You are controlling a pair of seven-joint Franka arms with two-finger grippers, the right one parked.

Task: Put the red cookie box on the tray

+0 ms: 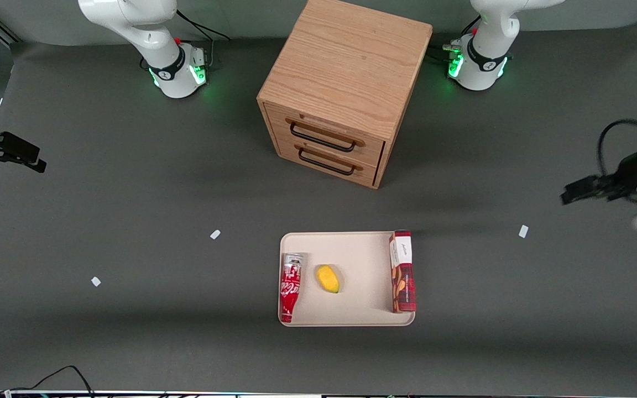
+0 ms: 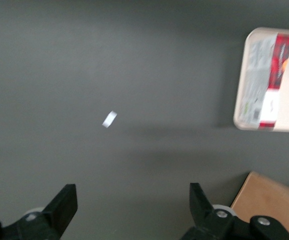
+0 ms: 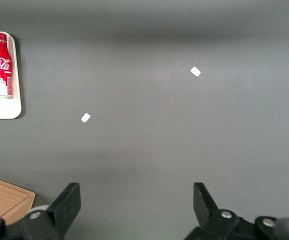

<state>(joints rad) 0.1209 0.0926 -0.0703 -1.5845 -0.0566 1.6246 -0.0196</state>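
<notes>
Since the red cookie box (image 1: pixel 402 271) already lies flat on the tray (image 1: pixel 351 249), along the edge toward my working end of the table, I judge the placing itself done and the step in hand to be getting clear without spoiling it. My gripper (image 2: pixel 133 202) hangs well apart from the tray, out toward my end of the table, with its fingers (image 2: pixel 64 202) spread wide and nothing between them. From my wrist I see only bare grey mat and a small white tape mark (image 2: pixel 109 119) under the opening, with the tray's corner and the box off to one side.

To do this well I would keep the jaws spread, stay high above the mat, and travel away from the tray, not over it. The box sits tight against the low rim, its white label end farther from the front camera, so a low sweep might nudge it over the edge. The soda can (image 1: pixel 290 286) and the yellow fruit (image 1: pixel 328 278) share the tray, and the wooden drawer cabinet (image 1: pixel 340 88) stands farther from the front camera; I would give all three a wide berth
</notes>
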